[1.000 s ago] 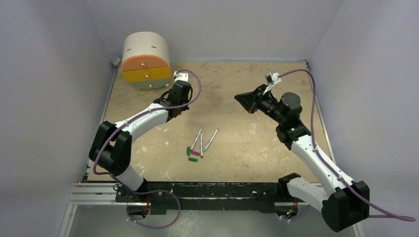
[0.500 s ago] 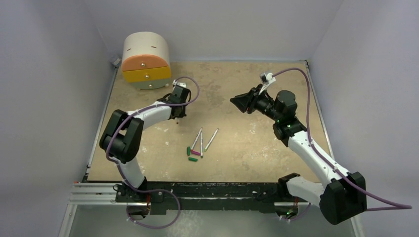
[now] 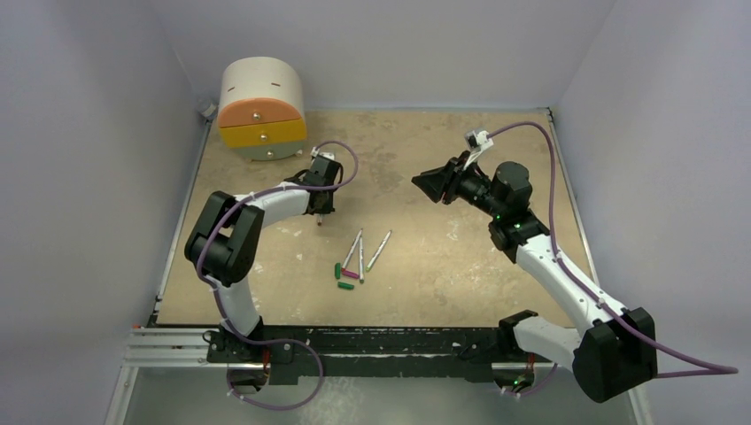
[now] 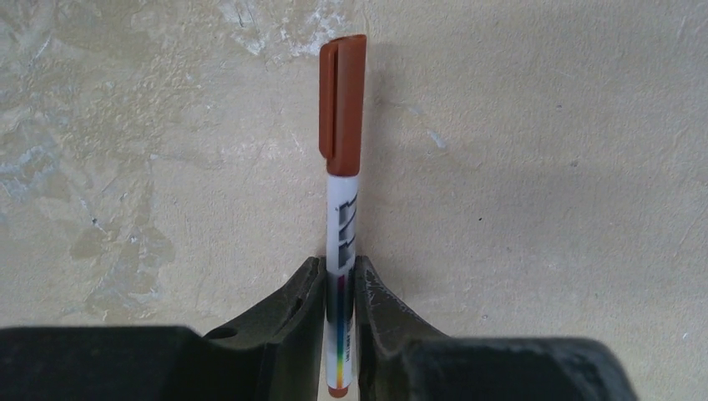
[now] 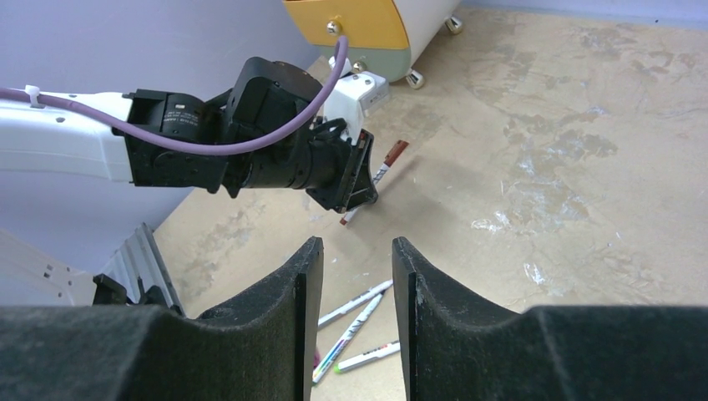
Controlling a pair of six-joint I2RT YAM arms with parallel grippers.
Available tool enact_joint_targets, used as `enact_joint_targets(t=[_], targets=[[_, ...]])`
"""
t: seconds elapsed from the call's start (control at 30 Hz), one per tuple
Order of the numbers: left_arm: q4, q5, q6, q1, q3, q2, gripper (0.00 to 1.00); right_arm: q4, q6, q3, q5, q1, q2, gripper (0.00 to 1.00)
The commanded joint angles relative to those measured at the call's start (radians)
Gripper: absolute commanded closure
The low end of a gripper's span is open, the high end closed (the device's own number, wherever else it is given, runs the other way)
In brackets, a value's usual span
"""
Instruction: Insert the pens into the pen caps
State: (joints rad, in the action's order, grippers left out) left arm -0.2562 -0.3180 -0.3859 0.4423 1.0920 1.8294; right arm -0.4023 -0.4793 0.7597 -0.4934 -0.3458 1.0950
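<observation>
we take this for a robotics lab test cell, not a home or a shop. plain pale walls [image 3: 89, 133] box in a scuffed beige desk [image 3: 443, 257] on its left, far and right sides. a left arm [image 3: 266, 202] and a right arm [image 3: 558, 274], white and black, stand on a metal rail [image 3: 168, 345] at the near edge, trailing purple cables [image 3: 550, 177]. a small drawer unit [image 3: 261, 108] sits far left.

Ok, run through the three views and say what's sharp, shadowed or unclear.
Left wrist: the held pen is sharp, casting a soft shadow to its right. Right wrist: the right gripper is a dark, featureless foreground; the left gripper beyond is clear. Top external: soft even light, no glare, and the loose pen caps are small but visible.
</observation>
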Motion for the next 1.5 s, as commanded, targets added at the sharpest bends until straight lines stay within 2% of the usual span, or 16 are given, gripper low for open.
enact_joint_targets(t=[0.0, 0.13, 0.37, 0.6, 0.7, 0.83, 0.97, 1.07, 1.27, 1.47], targets=[[0.004, 0.000, -0.015, -0.007, 0.016, 0.004, 0.81, -0.046, 0.015, -0.002, -0.019, 0.002, -0.004, 0.61], [0.000, -0.002, -0.018, -0.008, 0.017, -0.004, 0.75, -0.047, 0.016, -0.005, -0.018, 0.002, -0.003, 0.59], [0.016, 0.006, -0.024, -0.007, 0.027, -0.112, 0.74, 0.009, 0.054, 0.026, 0.026, 0.001, 0.052, 0.59], [0.242, 0.123, 0.010, 0.017, -0.066, -0.402, 0.74, 0.067, 0.077, -0.003, 0.149, -0.037, 0.134, 0.52], [0.298, 0.193, 0.066, 0.075, -0.090, -0.448, 0.72, 0.104, 0.028, -0.021, 0.236, -0.048, 0.153, 0.51], [0.244, 0.113, 0.106, 0.235, -0.044, -0.369, 0.68, 0.153, -0.087, -0.029, 0.324, -0.045, 0.146, 0.51], [0.299, 0.097, 0.033, 0.329, -0.056, -0.273, 0.66, 0.275, -0.098, 0.040, 0.429, -0.030, 0.110, 0.46], [0.306, 0.084, 0.036, 0.388, -0.050, -0.218, 0.62, 0.325, -0.076, 0.060, 0.465, 0.015, 0.064, 0.43], [0.263, 0.023, 0.045, 0.450, 0.009, -0.103, 0.60, 0.344, -0.034, 0.034, 0.386, 0.144, 0.017, 0.38], [0.172, 0.011, 0.071, 0.463, 0.057, -0.025, 0.60, 0.338, -0.034, 0.014, 0.367, 0.153, 0.019, 0.37]])
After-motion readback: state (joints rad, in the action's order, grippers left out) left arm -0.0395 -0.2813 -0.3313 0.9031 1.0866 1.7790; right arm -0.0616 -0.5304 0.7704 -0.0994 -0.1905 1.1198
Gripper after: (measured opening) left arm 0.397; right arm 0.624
